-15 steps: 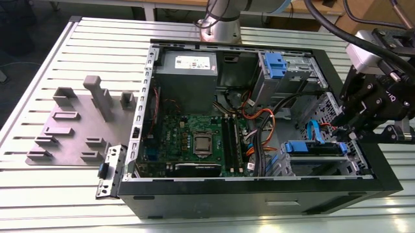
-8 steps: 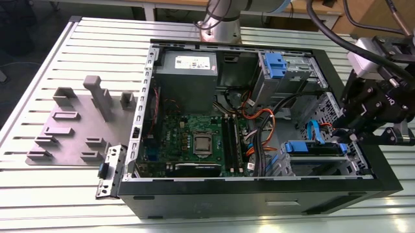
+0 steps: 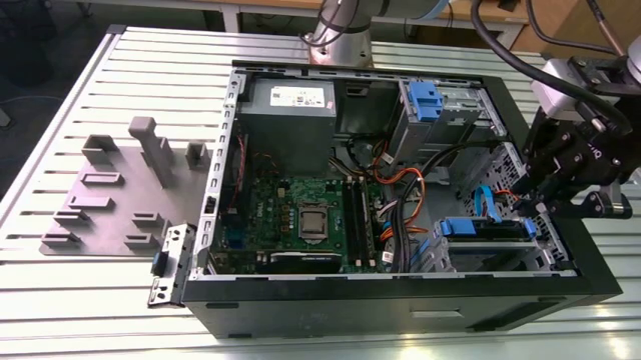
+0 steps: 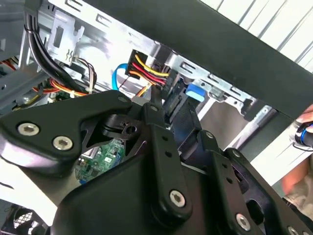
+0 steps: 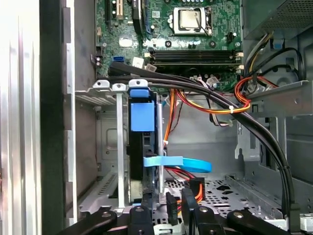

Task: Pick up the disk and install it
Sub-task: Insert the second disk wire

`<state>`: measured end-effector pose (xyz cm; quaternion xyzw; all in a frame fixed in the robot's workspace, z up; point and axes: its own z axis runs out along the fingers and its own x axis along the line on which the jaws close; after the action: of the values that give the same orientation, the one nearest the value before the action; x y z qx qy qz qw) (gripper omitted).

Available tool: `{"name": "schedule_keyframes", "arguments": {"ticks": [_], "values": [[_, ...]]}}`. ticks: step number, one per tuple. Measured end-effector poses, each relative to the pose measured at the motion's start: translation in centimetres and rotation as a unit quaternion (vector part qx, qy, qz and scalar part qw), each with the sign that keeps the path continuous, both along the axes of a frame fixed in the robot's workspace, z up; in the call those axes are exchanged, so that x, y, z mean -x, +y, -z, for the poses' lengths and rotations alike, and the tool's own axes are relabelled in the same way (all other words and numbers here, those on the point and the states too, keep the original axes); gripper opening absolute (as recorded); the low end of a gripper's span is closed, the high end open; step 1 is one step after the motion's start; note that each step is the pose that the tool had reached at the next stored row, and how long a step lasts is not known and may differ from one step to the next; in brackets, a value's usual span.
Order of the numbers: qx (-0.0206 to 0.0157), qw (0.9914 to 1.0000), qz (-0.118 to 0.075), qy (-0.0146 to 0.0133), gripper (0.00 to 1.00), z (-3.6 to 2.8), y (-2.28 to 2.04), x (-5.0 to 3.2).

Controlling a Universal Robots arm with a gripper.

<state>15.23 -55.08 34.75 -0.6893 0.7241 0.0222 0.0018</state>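
Hand (image 5: 168, 213): at the open computer case's (image 3: 401, 296) drive-bay end, fingers close together; whether they grip anything, cannot tell.
Disk (image 5: 142, 142): just beyond the fingertips, on edge in the drive cage, blue carrier outward.
Cable (image 5: 178, 162): blue ribbon beside the disk.
Motherboard (image 5: 190, 34): farther inside.
Counter (image 3: 100, 300): slatted, carries the case.

From my station, the gripper (image 3: 561, 196) at the exterior view's right edge was cut off, and its fingertips were lost against the case wall (image 3: 591, 255). In the second wrist view black linkages covered the lower frame — I couldn't tell how the jaws stood. The disk (image 5: 142, 147) showed edge-on in the first wrist view, its label hidden — cables (image 5: 205, 93) crossed above it.
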Motion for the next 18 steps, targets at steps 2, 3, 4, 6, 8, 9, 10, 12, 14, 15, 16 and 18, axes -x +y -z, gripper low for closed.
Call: {"name": "schedule_keyframes", "arguments": {"ticks": [2, 3, 4, 6, 8, 9, 10, 12, 14, 15, 16, 18], "values": [[0.0006, 1.00000, 0.000, 0.0003, 0.37, 0.14, 0.15, -0.24], [0.0010, 1.00000, 0.000, 0.0004, 0.37, 0.20, 0.20, -0.37], [0.0013, 1.00000, 0.000, 0.0006, 0.37, 0.28, 0.26, -0.48], [0.0017, 1.00000, 0.000, 0.0008, 0.37, 0.58, 0.34, -0.55], [0.0021, 1.00000, 0.000, 0.0011, 0.37, 0.93, 0.43, -0.60], [0.0020, 1.00000, 0.000, 0.0013, 0.37, 1.02, 0.47, -0.62], [0.0021, 1.00000, 0.000, 0.0013, 0.37, 1.02, 0.47, -0.62], [0.0021, 1.00000, 0.000, 0.0013, 0.37, 1.02, 0.47, -0.62], [0.0021, 1.00000, 0.000, 0.0013, 0.37, 1.03, 0.48, -0.62], [0.0020, 1.00000, 0.000, 0.0013, 0.37, 1.03, 0.48, -0.62], [0.0020, 1.00000, 0.000, 0.0013, 0.37, 1.03, 0.48, -0.62], [0.0021, 1.00000, 0.000, 0.0013, 0.29, 1.03, 0.48, -0.62]]}}
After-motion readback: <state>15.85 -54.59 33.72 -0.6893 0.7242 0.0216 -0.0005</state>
